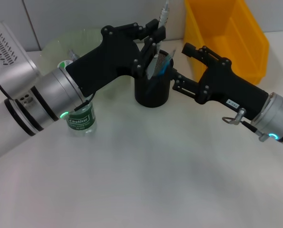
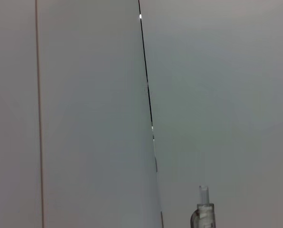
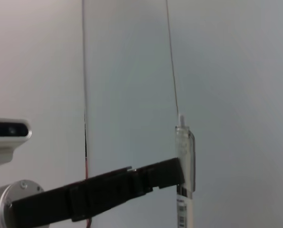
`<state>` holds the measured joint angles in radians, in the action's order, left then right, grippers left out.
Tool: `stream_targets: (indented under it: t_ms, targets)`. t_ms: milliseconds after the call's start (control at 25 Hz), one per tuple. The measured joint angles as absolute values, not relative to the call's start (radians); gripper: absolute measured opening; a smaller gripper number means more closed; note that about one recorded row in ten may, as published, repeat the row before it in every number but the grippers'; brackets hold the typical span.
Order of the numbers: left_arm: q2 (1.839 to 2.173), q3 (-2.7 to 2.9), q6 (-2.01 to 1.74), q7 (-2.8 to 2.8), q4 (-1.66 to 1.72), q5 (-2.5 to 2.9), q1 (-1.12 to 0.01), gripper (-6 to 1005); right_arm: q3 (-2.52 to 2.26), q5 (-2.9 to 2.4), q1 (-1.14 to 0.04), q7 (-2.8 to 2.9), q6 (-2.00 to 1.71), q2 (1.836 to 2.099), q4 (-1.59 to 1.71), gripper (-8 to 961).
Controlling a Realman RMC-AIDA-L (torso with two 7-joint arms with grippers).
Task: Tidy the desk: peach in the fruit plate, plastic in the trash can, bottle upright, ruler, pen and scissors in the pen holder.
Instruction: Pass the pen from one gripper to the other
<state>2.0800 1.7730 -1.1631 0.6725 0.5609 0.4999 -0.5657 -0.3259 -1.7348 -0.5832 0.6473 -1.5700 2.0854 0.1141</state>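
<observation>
Head view: left pincer (image 1: 153, 38) gripping pen (image 1: 164, 14) above pen holder (image 1: 152, 92).

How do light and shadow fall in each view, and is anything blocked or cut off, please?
Head view: even light, soft shadows under both arms; the left gripper covers much of the pen holder. Left wrist view: plain wall, the pen cropped at the edge. Right wrist view: pen well lit, gripper finger dark.

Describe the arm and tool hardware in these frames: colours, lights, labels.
Both arms are alike: a silver-grey metal wrist section with black rings and a small green-cyan indicator light, then an angular matte-black tool of bolted plates and linkages. The left tool sits on a white forearm with a slotted vent panel. The right tool carries a small white label on its body and a metal clip near the wrist.
</observation>
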Motion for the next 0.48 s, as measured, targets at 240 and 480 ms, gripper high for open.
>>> stream_targets:
  t_ms: [240, 480]
  targets:
    - [2.08, 1.782, -1.163, 0.67, 0.561, 0.492, -0.565, 102, -0.324, -1.724, -0.596, 0.646, -1.558, 2.086, 0.086, 782]
    - [2.08, 1.786, -1.158, 0.669, 0.56, 0.488, -0.564, 101, -0.328, -1.724, -0.602, 0.647, -1.564, 2.086, 0.068, 782]
